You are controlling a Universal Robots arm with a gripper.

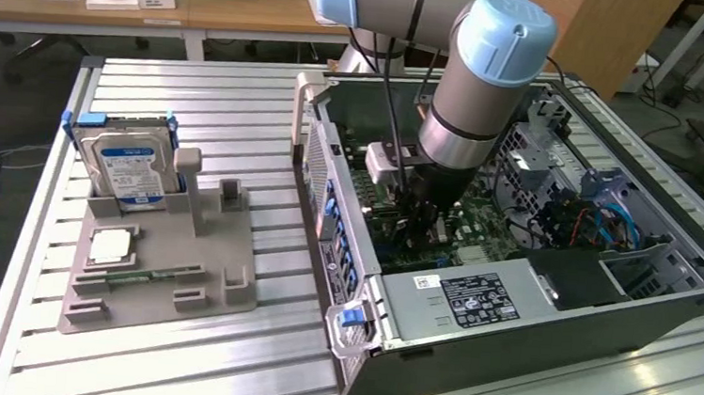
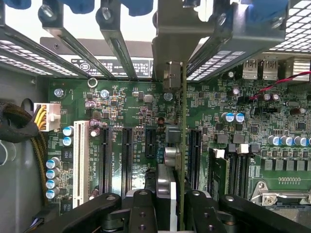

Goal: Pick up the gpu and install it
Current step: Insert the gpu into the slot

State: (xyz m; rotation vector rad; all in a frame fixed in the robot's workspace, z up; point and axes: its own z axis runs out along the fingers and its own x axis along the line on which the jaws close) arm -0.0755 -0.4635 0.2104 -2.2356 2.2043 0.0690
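— Jaws?
— Clamped on the gpu (image 2: pixel 171 191), held edge-on by my gripper (image 2: pixel 167 204) just above the motherboard (image 2: pixel 272 126), among its slots.
— Beyond?
— Its silver bracket (image 2: pixel 177 39) meets the case's rear slot bars (image 2: pixel 119 41).

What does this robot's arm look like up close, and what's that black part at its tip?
The arm is a thick silver-grey tube with rounded pale blue caps at its joints and a black band near the wrist. A thin black cable runs down beside it. The end effector at the tip is matte black, with two chunky fingers dotted with small screw holes.
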